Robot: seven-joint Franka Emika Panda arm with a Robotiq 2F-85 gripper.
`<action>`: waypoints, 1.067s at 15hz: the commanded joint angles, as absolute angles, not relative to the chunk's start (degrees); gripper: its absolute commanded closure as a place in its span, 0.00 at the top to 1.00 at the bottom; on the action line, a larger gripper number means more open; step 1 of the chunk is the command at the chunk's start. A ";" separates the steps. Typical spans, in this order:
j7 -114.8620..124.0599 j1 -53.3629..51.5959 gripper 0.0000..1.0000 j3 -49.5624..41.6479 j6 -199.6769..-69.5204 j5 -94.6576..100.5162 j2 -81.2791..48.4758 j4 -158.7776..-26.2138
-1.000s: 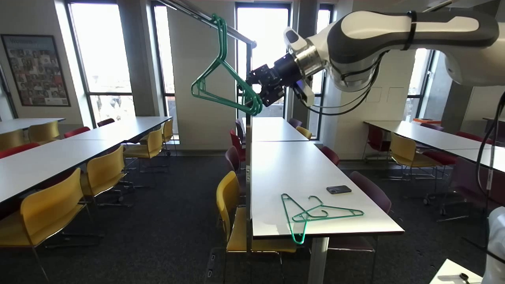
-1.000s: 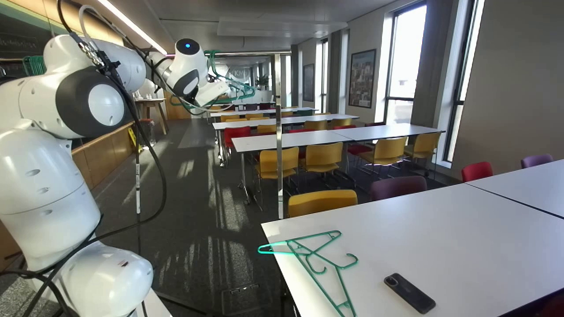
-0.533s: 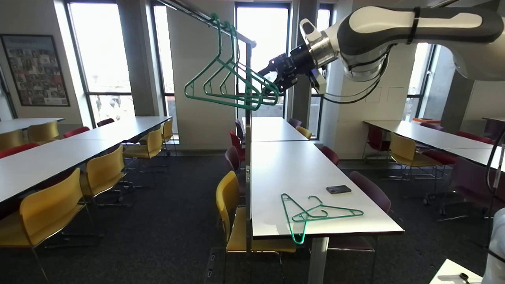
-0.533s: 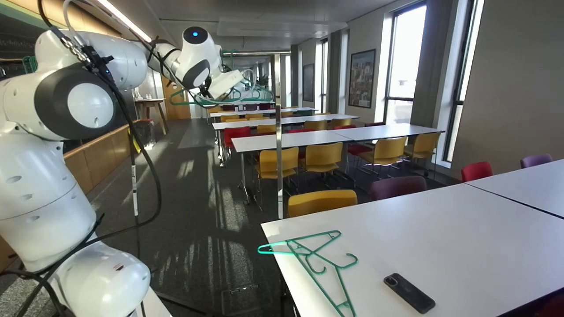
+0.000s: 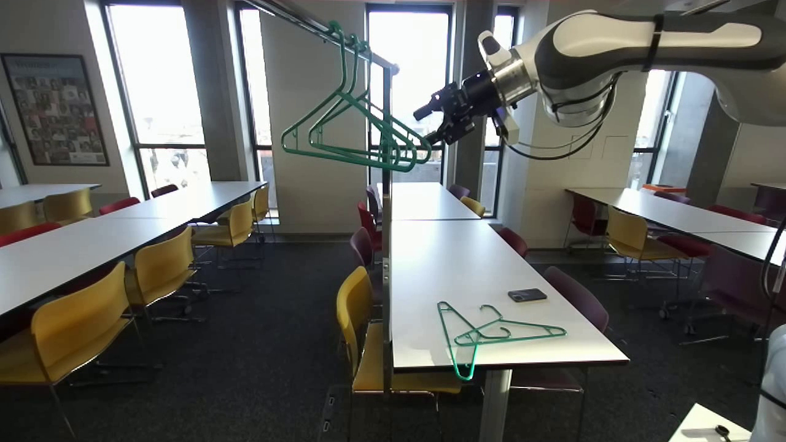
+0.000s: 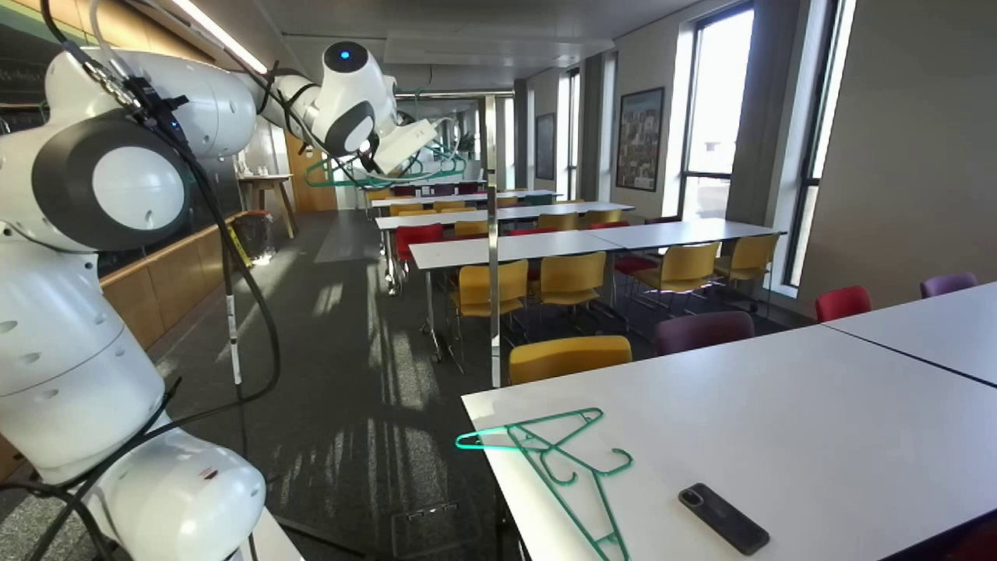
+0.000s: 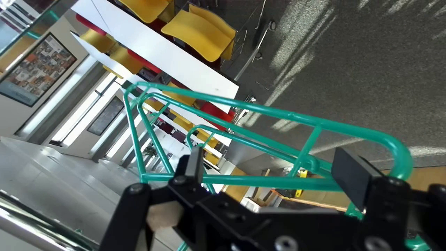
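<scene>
Two fingers of the claw (image 7: pixel 270 153) stand widely apart, and nothing is clasped between them. Just in front of them there are three green hangers (image 7: pixel 292 117), which hang by their hooks from a metal rail (image 5: pixel 301 22). In an exterior view the fingertips point toward the corners of these hangers; whether they touch, I cannot tell. On a dark hanging cable (image 6: pixel 227 269) there is a long white label (image 6: pixel 233 335), and any print on it is too small to read. Lower than the rail, on the white worktop (image 5: pixel 442 258), two more hangers (image 6: pixel 547 448), also green, lie crossed, and one of them reaches with its corner over the edge. Beside them lies a dark phone (image 6: pixel 724 520); its brand I cannot make out. Farther away, yellow chairs (image 6: pixel 572 279) stand along other white tables (image 6: pixel 522 249). Farthest, beside a tall window (image 5: pixel 159 73), hangs a framed poster (image 5: pixel 56 110): its heading seems to begin with "Women", and the remaining words are blurred.
</scene>
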State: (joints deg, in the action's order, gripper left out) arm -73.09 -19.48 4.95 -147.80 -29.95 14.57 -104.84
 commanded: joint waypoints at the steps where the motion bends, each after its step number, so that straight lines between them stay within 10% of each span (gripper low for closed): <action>1: -73.48 -20.80 1.00 5.73 -146.71 -29.85 15.81 -106.31; 16: -75.13 -26.59 1.00 9.19 -143.99 -30.98 15.75 -105.00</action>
State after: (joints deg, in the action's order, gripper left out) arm -73.11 -25.98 9.05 -146.12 -29.99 14.60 -105.34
